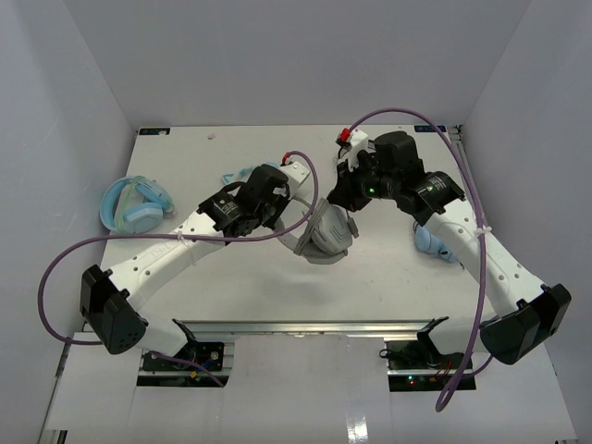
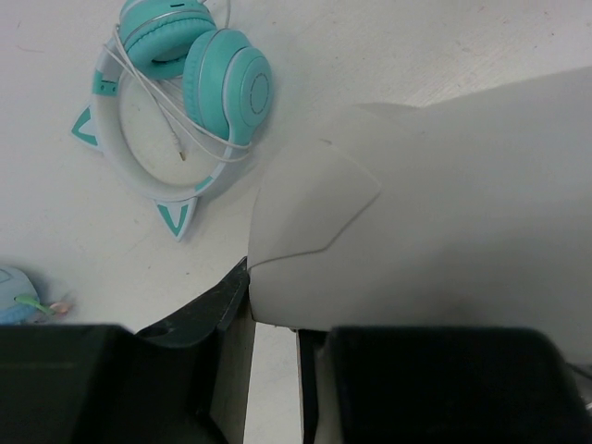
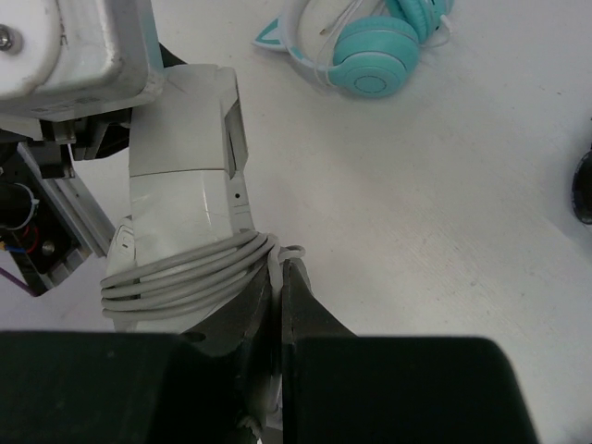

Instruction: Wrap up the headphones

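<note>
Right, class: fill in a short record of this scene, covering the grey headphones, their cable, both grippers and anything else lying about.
headphones: light grey, centre, between both arms
cable: coiled several turns round the headband
right gripper: shut on the cable beside the coil
left gripper: at the headband, grip unclear
other items: teal cat-ear headphones; pale blue headphones

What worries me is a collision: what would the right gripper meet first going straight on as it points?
Probably the grey headphones: the right gripper, shut on their cable, seems angled downward. Beyond, in line, lie the teal cat-ear headphones. Depth is unclear.
</note>
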Controlling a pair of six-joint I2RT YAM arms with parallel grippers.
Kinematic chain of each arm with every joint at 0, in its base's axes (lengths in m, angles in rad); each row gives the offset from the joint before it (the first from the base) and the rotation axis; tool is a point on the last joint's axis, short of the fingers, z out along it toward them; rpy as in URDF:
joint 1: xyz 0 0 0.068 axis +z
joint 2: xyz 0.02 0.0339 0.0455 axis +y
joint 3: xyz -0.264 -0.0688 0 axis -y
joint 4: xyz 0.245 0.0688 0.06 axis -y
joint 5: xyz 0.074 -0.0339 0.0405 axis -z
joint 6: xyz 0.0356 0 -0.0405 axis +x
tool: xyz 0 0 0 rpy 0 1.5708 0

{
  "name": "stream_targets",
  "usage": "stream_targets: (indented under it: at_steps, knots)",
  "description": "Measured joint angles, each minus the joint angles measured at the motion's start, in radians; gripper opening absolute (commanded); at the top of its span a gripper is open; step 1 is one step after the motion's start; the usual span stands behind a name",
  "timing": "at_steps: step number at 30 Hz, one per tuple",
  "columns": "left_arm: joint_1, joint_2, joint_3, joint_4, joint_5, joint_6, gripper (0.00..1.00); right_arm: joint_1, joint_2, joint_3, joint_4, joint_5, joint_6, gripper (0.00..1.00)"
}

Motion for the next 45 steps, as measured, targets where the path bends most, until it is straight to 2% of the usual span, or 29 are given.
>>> stream_targets:
  at_steps: [14, 21, 30, 36, 45]
  knots:
    - [-0.006, 0.012, -0.001, -0.001, -0.109, -0.018, 0.0, -0.007, 0.021, -0.021, 0.009, -0.041, 0.072, 0.1]
    - [-0.008, 0.01, -0.023, 0.006, -0.162, 0.0, 0.0, -0.007, 0.021, -0.048, 0.029, -0.032, 0.088, 0.14]
    - [-0.003, 0.01, -0.061, -0.023, -0.204, 0.026, 0.0, -0.007, 0.021, -0.071, 0.072, -0.032, 0.099, 0.08]
    - [-0.003, 0.011, -0.061, -0.023, -0.198, 0.017, 0.0, -0.007, 0.008, -0.096, 0.096, -0.025, 0.112, 0.08]
    - [-0.001, 0.106, 0.018, -0.085, -0.19, -0.114, 0.0, -0.009, -0.083, -0.305, 0.327, -0.039, 0.324, 0.08]
